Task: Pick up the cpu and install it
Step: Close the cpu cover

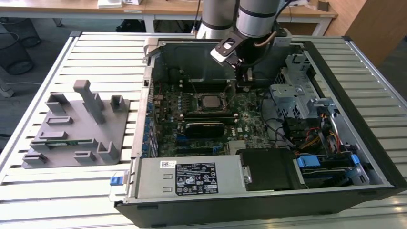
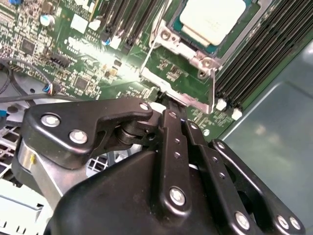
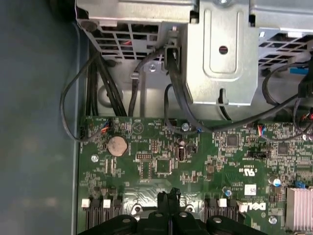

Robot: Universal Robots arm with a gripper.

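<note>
The cpu lies flat in the socket in the middle of the motherboard, inside the open computer case. Its silvery top also shows in the second wrist view, cpu, framed by the metal socket bracket. My gripper hangs low over the board, just off the socket toward the exterior view's right and a little farther back. Its fingers are shut together with nothing between them in both wrist views, gripper, gripper. The tips sit at the edge of the socket bracket; whether they touch it I cannot tell.
A grey moulded fixture stands on the slatted table at the exterior view's left. In the case, a silver power supply fills the front and a metal drive cage with cables stands beside the gripper. Black memory slots flank the socket.
</note>
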